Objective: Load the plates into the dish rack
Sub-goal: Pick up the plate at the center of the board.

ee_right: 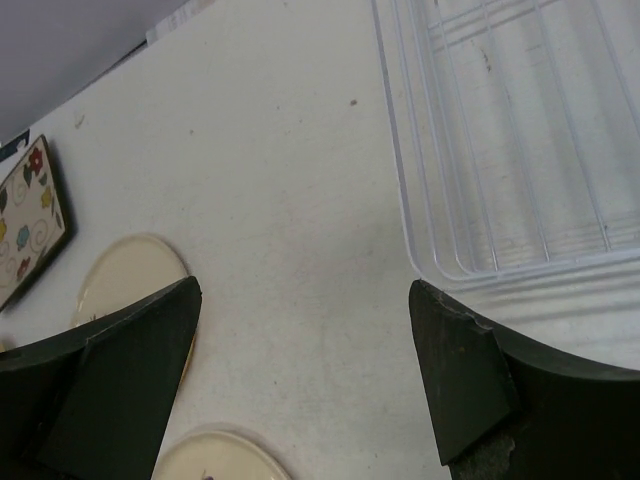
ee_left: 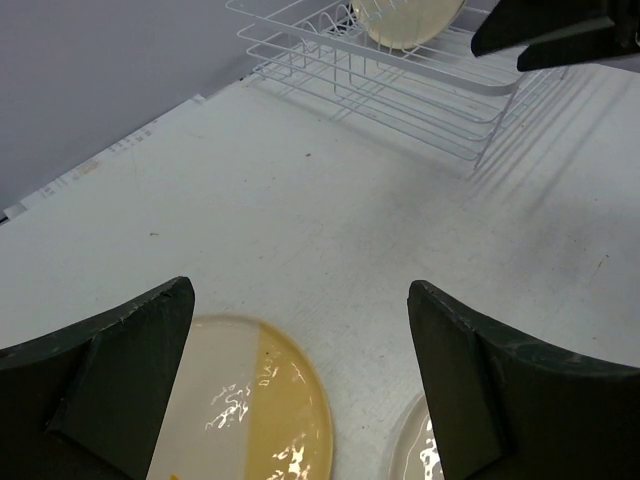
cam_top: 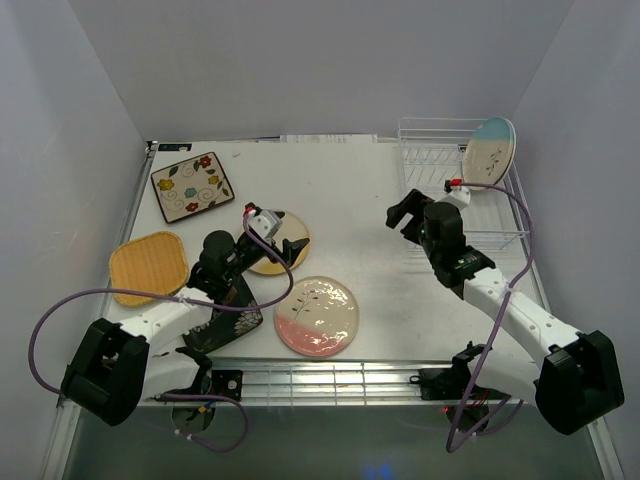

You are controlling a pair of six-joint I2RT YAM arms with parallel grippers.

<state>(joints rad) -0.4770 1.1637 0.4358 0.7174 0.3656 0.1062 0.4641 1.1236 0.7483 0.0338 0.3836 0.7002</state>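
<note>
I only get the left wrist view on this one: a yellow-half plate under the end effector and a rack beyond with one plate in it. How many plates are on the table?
Observer: Five, in the top view: flowered square, orange square, yellow-half round, pink-half round, and a black floral plate partly under the left arm.
Operator: Which plate is already loaded?
Observer: The blue-half round, on edge at the far right of the rack.
Operator: Is the other arm carrying one?
Observer: No. The right end effector is open and empty, over bare table beside the rack.
</note>
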